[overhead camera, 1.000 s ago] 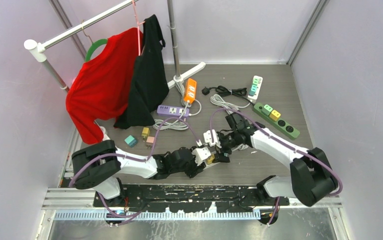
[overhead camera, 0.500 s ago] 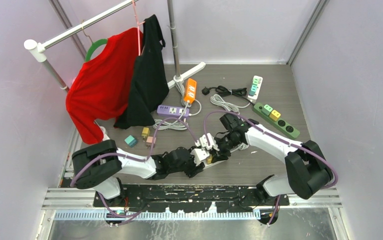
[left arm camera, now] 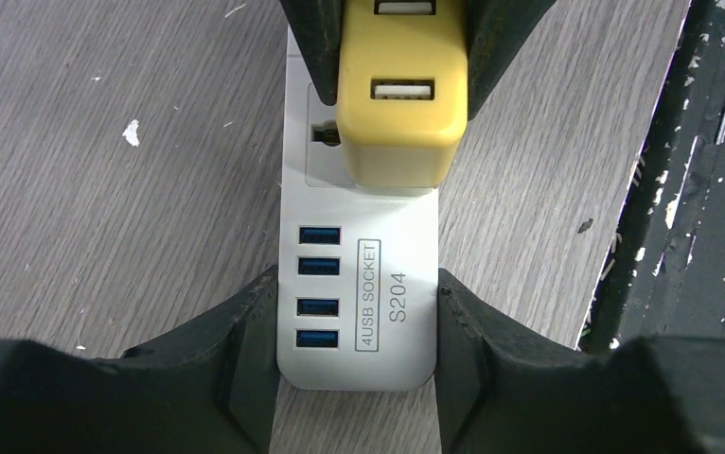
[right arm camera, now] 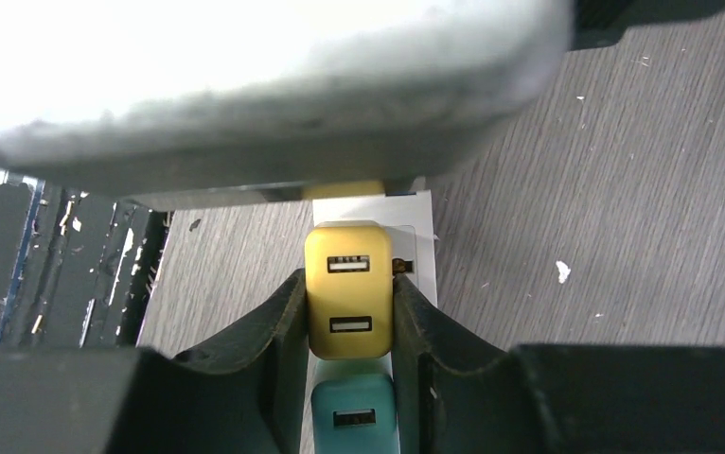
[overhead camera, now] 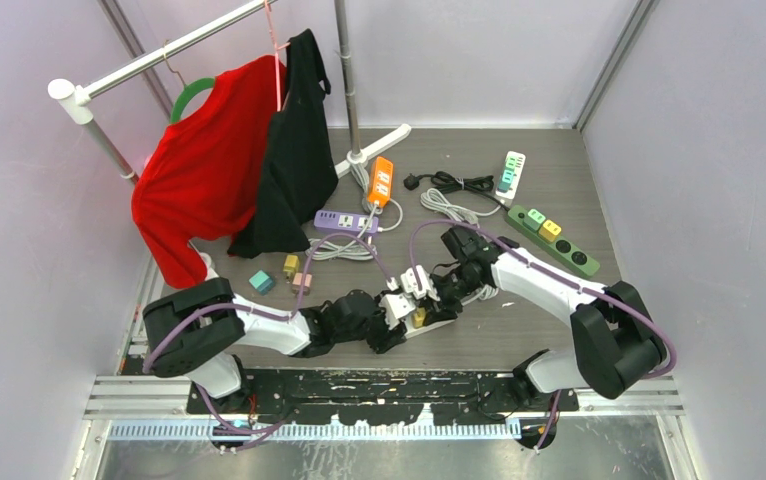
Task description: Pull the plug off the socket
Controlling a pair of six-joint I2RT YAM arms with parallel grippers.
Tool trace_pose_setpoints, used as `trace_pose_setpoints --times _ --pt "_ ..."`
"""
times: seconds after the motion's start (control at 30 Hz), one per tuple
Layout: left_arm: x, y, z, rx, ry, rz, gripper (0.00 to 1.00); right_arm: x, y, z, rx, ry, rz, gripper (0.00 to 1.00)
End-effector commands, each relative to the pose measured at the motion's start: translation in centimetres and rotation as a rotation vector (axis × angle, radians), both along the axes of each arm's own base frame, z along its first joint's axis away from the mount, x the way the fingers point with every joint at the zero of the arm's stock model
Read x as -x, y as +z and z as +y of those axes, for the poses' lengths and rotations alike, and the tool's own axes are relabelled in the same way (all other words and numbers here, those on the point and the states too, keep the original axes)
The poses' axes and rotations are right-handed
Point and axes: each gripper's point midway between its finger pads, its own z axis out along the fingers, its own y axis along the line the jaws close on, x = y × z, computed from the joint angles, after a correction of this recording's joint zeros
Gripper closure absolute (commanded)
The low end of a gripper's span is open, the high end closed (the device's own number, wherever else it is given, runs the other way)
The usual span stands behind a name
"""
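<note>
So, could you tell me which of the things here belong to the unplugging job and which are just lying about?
In the job: the yellow plug; the white power strip holding it; the left gripper clamped on that strip; the right gripper shut on the plug.
Lying about: orange power strip; purple power strip; green power strip; red top; black top.

- yellow square plastic plug [left arm camera: 395, 104]: plain mustard yellow, white slots
- white rectangular plastic socket strip [left arm camera: 359, 326]: white, four blue ports, grey lettering
- teal plastic plug [right arm camera: 354, 416]: plain teal
- wooden tabletop [overhead camera: 519, 345]: grey, fine grain streaks, white flecks
- red cloth garment [overhead camera: 204, 170], black cloth garment [overhead camera: 294, 160]: both plain, far left corner
- long plastic power strip [overhead camera: 584, 262], right edge: dark green
</note>
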Motion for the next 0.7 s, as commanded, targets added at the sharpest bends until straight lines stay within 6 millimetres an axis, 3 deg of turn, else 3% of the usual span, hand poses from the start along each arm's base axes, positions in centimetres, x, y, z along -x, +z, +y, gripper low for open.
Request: trace_pose_setpoints --times 0.0,0.17,0.3,0.37,0.5,0.57,0.67 --pt "1.0 -1.1 1.1 -0.027 -0.023 0.045 1.0 -0.9 2.2 1.2 -0.052 -0.015 -0.028 0.99" --pt "1.0 -1.3 1.2 -0.025 -0.017 0.052 1.0 -2.8 2.8 0.7 -0.059 -0.108 -0.043 0.99" --pt "1.0 -1.3 1.5 -0.027 -0.013 0.054 1.0 0.1 2.5 0.3 -0.073 0.03 -0.035 0.99" --pt "0.9 -1.2 1.5 -0.024 -0.013 0.055 1.0 0.4 2.7 0.7 -0.083 0.034 -0.005 0.99" --pt "1.0 -1.4 1.6 -0.031 -0.014 0.061 1.0 -2.3 3.0 1.5 -0.073 -0.105 -0.002 0.99" --pt "1.0 -1.6 1.7 -0.037 -0.014 0.066 1.0 -2.8 2.5 0.9 -0.045 -0.128 -0.022 0.99" --pt "1.2 -2.0 1.8 -0.052 -0.018 0.076 1.0 -0.3 1.6 0.2 -0.027 0.013 -0.033 0.99"
